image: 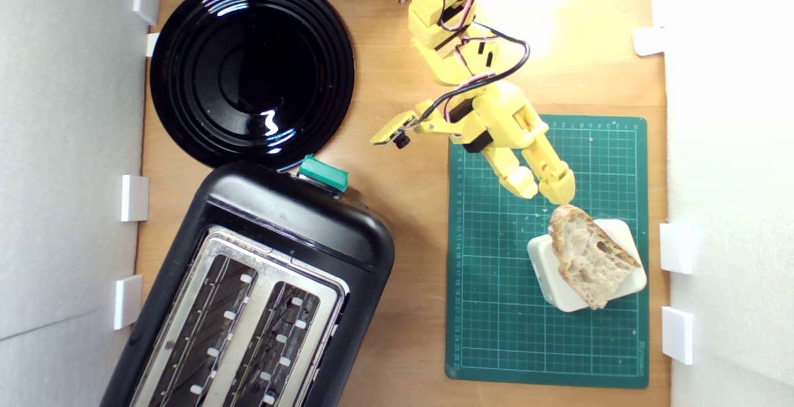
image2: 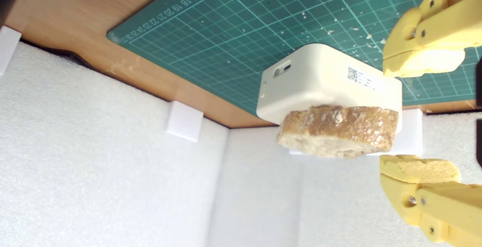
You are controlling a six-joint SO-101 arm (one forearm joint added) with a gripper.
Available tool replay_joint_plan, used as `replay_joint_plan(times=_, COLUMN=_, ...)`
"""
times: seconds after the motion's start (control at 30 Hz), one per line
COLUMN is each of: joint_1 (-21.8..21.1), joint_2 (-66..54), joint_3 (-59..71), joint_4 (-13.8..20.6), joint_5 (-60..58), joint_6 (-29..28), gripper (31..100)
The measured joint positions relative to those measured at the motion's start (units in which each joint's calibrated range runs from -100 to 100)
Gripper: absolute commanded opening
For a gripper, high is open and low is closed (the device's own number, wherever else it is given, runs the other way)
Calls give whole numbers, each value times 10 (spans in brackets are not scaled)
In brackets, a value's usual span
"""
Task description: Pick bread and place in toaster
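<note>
My yellow arm reaches over the wooden surface (image: pixel 403 283) with the job barely begun. The toaster (image: pixel 298 221), largest thing here, lies at the exterior view's lower left, both slots in its silver top plate showing nothing but their wire guides, its green lever knob (image: pixel 322 174) at the end nearest the round black plate (image: pixel 186 84). Nothing has gone in.

Across the surface, on the exterior view's right, the green cutting mat (image: pixel 490 308) carries a white rounded block (image: pixel 558 289), and the bread (image: pixel 589 255) rests flat on top of that block, its crust overhanging one edge in the wrist view. It is well apart from the toaster.

My claw (image: pixel 546 188) sits just beside the slice's near tip, fingers spread and gripping nothing; the wrist view shows one foam-padded finger (image2: pixel 423 60) to each side of the crust, with clear gaps between pads and bread.

By my reckoning, only the approach is done. Still left: closing on the slice, lifting it off the block, carrying it across to the toaster and lowering it edge-first into a slot.
</note>
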Motion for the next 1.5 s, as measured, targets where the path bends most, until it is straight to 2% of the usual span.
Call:
replay_joint_plan(times=0.23, joint_1=-11, joint_2=30, joint_3=-44, joint_4=-2, joint_5=-1, joint_6=0, gripper=802)
replay_joint_plan(times=0.43, joint_1=-37, joint_2=42, joint_3=-64, joint_4=-41, joint_5=-1, joint_6=0, gripper=802)
replay_joint_plan(times=0.77, joint_1=-42, joint_2=69, joint_3=-108, joint_4=-44, joint_5=-1, joint_6=0, gripper=802)
replay_joint_plan(times=0.97, joint_1=-60, joint_2=94, joint_3=-131, joint_4=-45, joint_5=-1, joint_6=16, gripper=802)
replay_joint_plan(times=1.13, joint_1=-69, joint_2=105, joint_3=-145, joint_4=-68, joint_5=-1, joint_6=18, gripper=802)
replay_joint_plan(times=1.5, joint_1=-70, joint_2=105, joint_3=-153, joint_4=-67, joint_5=-1, joint_6=18, gripper=802)
